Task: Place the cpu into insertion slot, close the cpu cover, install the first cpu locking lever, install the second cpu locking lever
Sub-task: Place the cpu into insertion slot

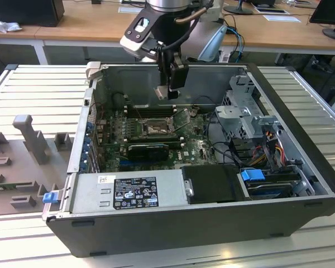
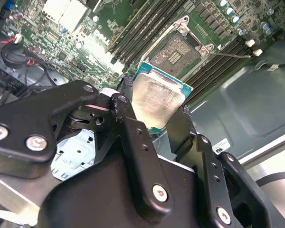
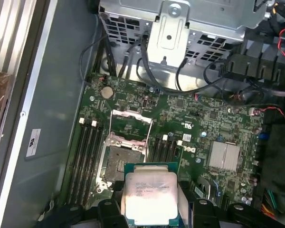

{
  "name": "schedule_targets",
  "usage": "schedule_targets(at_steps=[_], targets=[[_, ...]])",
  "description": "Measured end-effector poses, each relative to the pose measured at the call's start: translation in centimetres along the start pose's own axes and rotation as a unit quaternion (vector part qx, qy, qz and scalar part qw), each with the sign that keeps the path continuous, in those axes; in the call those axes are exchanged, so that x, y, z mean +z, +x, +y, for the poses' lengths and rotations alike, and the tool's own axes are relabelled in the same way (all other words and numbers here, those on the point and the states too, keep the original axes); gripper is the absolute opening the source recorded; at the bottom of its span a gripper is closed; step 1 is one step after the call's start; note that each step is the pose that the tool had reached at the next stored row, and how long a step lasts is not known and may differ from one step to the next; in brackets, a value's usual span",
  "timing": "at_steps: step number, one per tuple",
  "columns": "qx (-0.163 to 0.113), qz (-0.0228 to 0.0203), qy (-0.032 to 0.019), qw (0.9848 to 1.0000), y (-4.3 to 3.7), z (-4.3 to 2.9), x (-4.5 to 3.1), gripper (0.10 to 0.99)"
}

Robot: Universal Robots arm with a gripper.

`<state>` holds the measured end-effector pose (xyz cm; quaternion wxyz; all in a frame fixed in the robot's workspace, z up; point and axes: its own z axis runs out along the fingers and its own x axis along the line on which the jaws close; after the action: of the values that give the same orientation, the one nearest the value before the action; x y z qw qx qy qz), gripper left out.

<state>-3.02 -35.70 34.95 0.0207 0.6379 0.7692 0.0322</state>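
My gripper (image 1: 168, 89) hangs inside the open computer case, shut on the cpu (image 1: 166, 92), a pale silver square chip edged in green. Both wrist views show the cpu (image 2: 156, 97) (image 3: 149, 197) clamped between the two black fingers (image 2: 126, 95), held flat above the motherboard. The insertion slot (image 3: 119, 164) (image 2: 178, 50) (image 1: 156, 129) lies uncovered a short way past the chip, dark with a silver rim. The cpu cover (image 3: 130, 124) stands swung open at the slot's far edge. A thin wire lever (image 2: 228, 54) sticks out beside the slot.
Black memory slots (image 3: 85, 161) flank the socket. A long black graphics card (image 1: 148, 149) lies in front of it. A metal drive cage (image 1: 243, 111) with cables fills the exterior view's right, the power supply (image 1: 156, 192) the front. Case walls (image 1: 128, 81) enclose the board.
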Motion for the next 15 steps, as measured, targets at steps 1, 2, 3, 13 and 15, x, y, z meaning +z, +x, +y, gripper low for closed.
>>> schedule_targets(at_steps=[1,2,3,13,15], targets=[[0.009,-0.0011,0.0,1.0,0.0,0.0,0.01,0.525],[0.013,-0.0016,0.0,0.9999,0.0,0.0,0.02,0.525],[0.018,-0.0022,0.0,0.9998,0.0,0.0,0.02,0.525],[0.085,-0.0085,0.0004,0.9964,0.04,-0.08,1.04,0.525],[0.085,-0.0085,0.0006,0.9963,0.03,-0.11,1.39,0.525]])
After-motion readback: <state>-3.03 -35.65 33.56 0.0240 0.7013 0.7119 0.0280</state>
